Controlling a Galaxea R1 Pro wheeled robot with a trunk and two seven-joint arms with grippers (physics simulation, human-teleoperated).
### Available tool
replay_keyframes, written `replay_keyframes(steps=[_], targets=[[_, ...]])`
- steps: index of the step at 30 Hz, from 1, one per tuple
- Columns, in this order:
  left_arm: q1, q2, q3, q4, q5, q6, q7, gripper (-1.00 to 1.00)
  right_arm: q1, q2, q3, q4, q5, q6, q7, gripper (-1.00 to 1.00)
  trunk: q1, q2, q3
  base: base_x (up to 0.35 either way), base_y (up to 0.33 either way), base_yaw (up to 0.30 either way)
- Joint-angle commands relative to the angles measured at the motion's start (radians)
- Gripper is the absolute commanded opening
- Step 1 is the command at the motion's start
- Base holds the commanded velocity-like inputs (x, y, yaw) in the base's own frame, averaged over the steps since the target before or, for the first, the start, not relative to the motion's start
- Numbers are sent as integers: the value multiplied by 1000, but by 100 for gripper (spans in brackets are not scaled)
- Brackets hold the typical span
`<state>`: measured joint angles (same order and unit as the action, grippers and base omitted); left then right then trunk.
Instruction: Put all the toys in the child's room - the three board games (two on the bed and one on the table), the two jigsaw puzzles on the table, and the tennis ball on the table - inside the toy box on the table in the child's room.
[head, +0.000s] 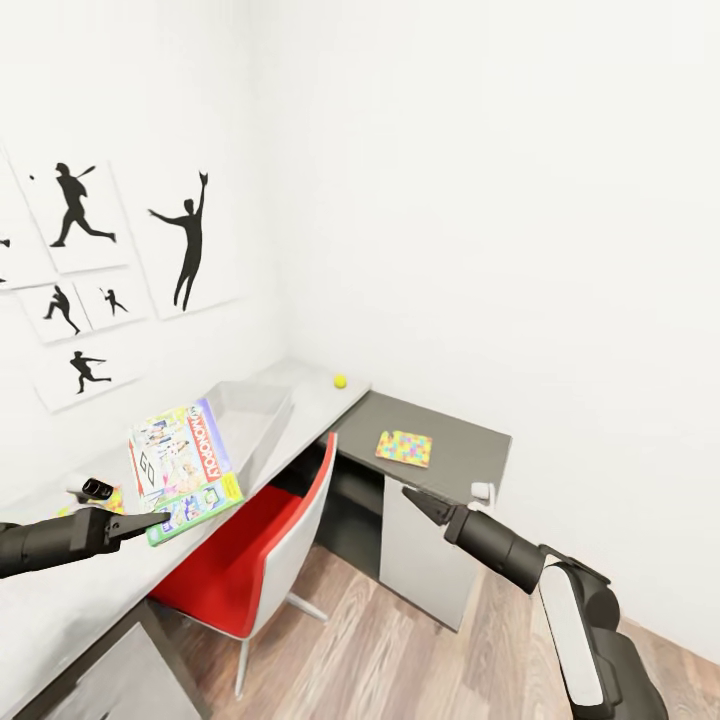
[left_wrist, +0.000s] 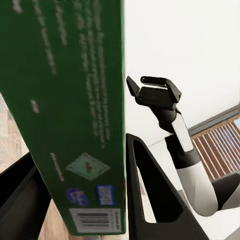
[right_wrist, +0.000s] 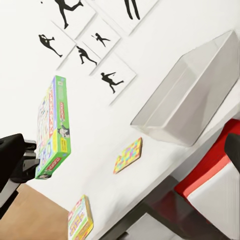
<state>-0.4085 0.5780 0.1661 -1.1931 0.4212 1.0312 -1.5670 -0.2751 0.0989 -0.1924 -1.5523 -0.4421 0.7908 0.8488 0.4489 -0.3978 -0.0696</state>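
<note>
"MONOPOLY" is reading clearly on the board game, green-edged, barcode showing on its underside. The left gripper is clamping its near edge, holding it lifted and tilted above the table, just short of the grey toy box. The left arm is reaching in low and level. The right gripper is hovering to the right of the red chair, jaws apparently closed, though I cannot tell. A tennis ball is sitting beyond the box; a jigsaw puzzle is lying on the dark desk.
</note>
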Motion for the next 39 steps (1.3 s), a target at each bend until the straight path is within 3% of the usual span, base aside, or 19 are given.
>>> replay_keyframes(steps=[1,12,39], targets=[[-1,0,0,0,1,10,-4,-100,-1,1,-3,0,-1,5,1,100,1,-2,-2,272,-179,59],[-1,0,0,0,1,10,-4,-100,-1,2,-2,-1,-1,5,-13,100,1,-2,-2,253,-185,43],[-1,0,0,0,1,10,-4,-100,-1,2,2,-2,-1,5,-14,100,1,-2,7,231,-186,272]])
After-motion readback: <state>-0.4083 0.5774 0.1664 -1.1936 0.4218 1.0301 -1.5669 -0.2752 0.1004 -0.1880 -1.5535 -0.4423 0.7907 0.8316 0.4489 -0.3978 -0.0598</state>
